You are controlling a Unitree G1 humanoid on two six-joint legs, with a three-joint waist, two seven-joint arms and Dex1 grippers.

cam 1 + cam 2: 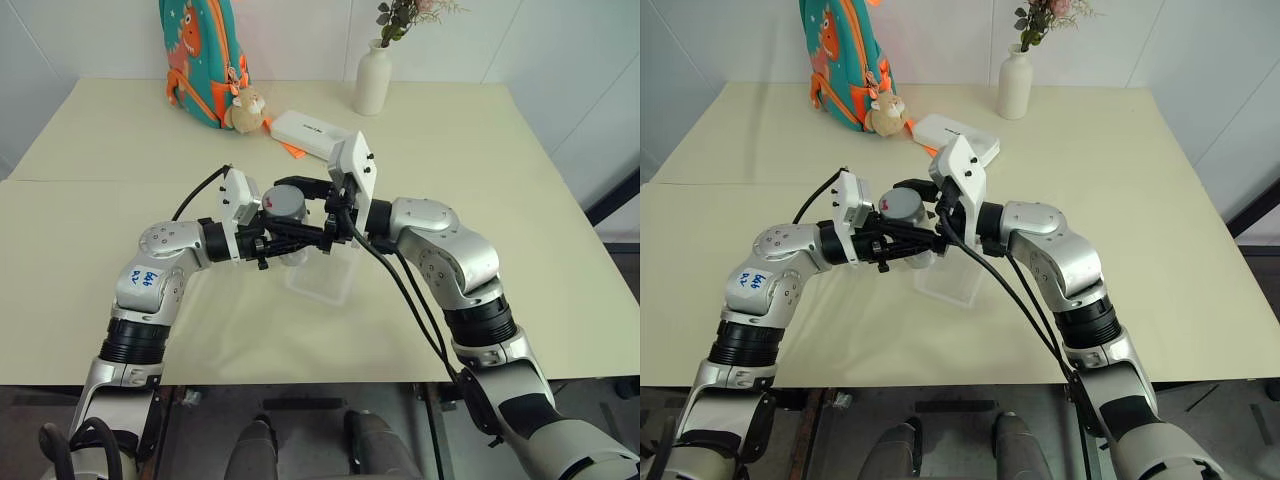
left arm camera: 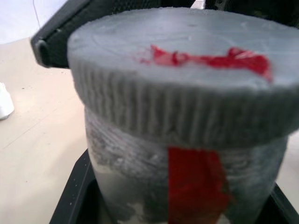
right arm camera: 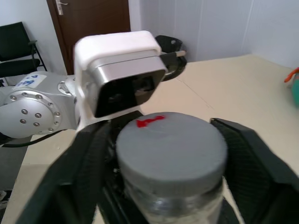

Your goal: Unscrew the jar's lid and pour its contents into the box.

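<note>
Left eye view: jar held aloft over the box.
Left pincer clenches the jar above the box; right pincer grasps the lid, still on.

A plain room: white walls, brown door, black chair, cream table.

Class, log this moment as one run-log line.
left claw: shut on jar | right claw: at lid, still on | box: below
</note>
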